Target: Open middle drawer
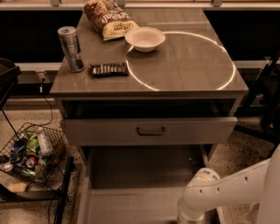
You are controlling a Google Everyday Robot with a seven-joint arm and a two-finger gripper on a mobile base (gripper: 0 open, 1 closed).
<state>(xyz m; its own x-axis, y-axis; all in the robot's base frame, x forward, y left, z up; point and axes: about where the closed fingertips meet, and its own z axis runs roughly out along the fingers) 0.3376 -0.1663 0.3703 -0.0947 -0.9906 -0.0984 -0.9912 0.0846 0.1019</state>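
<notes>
While the middle drawer juts forward mid-frame, the white arm bends at lower right; the gripper is beyond the bottom edge, its state untellable

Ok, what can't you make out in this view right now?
Gripper: out of the camera view, past the bottom edge beyond the arm.
Pulled-out drawer: inside dark, shadowed by the tabletop.
Drawer fronts below it: cut off by the bottom edge and the arm.
Basket contents: too small.
</notes>
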